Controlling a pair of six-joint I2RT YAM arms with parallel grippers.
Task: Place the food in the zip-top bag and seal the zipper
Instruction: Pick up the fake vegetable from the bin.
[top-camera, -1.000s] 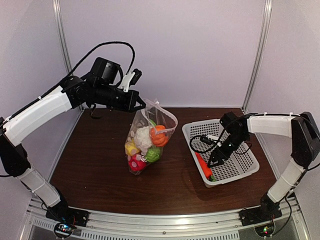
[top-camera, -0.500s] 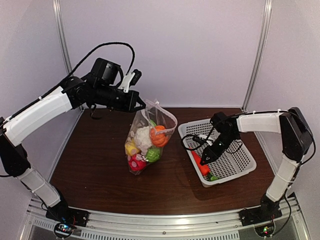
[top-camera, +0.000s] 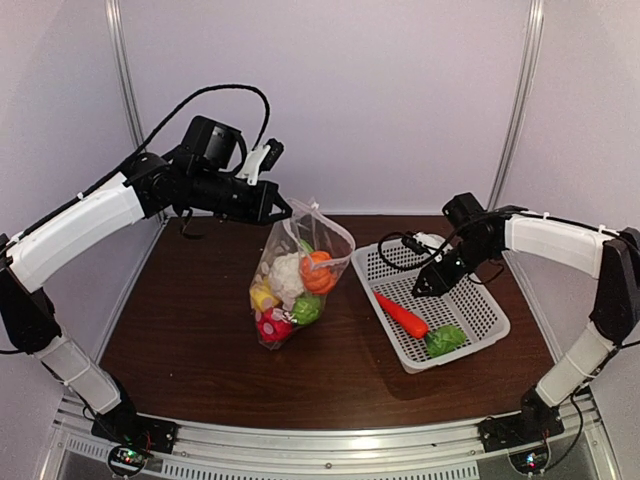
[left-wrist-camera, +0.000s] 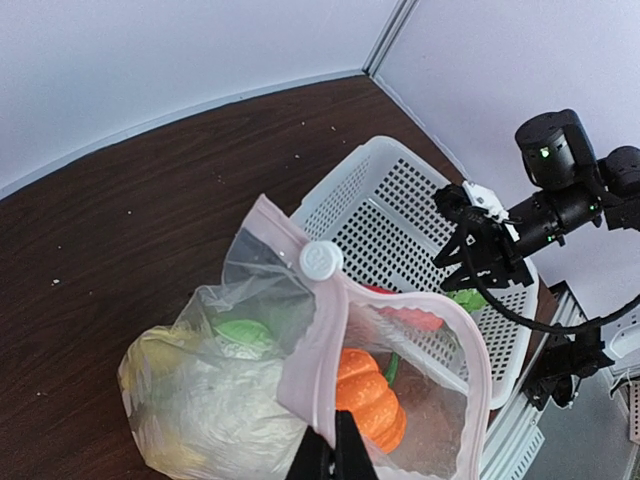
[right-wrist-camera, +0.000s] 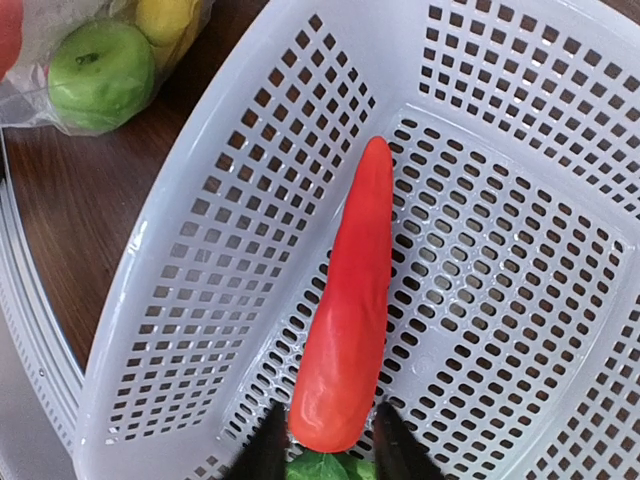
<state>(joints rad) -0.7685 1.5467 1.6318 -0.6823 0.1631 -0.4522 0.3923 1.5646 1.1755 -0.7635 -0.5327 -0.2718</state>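
Plastic bag (top-camera: 300, 255), crinkly, pinched in left hand (top-camera: 285, 210); right hand (top-camera: 419, 290) spread above smooth tapered carrot (top-camera: 402, 315).

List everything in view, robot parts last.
zip-top bag: one, clear with white dots, hanging from left gripper
zipper: one, pale pink, white slider, along bag's mouth
cauliflower, pumpkin, apple, lemon: one each seen; white, orange, green, yellow; in the bag
red piece: one, bag's bottom
carrot: one, orange-red, green top, lying in basket
basket: one, white, right of bag
table: one, dark brown
left gripper: black, shut on bag's rim
right gripper: black, open above carrot
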